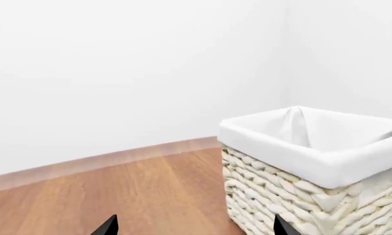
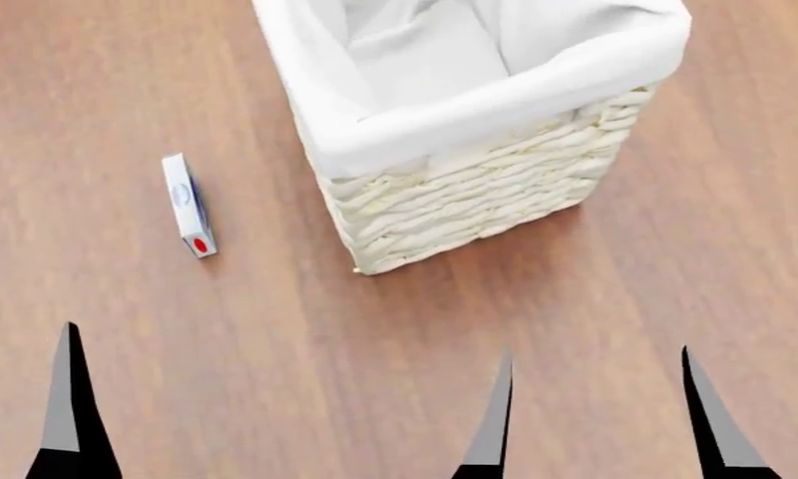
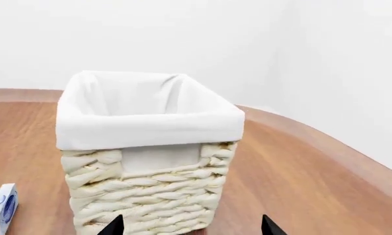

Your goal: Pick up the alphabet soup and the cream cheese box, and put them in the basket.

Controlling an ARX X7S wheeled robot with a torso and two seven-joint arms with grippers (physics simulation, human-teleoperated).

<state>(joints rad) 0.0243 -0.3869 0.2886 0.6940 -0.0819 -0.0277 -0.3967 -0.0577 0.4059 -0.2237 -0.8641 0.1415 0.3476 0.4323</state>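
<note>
The cream-white wicker basket (image 2: 479, 205) stands on the wooden floor, its white liner folded over the rim; it also shows in the left wrist view (image 1: 294, 154) and the right wrist view (image 3: 150, 125). The cream cheese box (image 2: 189, 205) rests on its thin edge left of the basket, apart from it, and its end shows again in the right wrist view (image 3: 1, 209). My right gripper (image 2: 598, 399) hangs open and empty, short of the basket's near corner. My left gripper (image 1: 194, 227) is open and empty too, with one finger (image 2: 69, 409) showing near the box. The alphabet soup is out of view.
Brown wooden floor (image 2: 372, 369) spreads around the basket. White walls (image 1: 117, 73) with a pale baseboard (image 1: 98, 161) close off the room behind it, and another wall (image 3: 340, 73) runs along the basket's far side.
</note>
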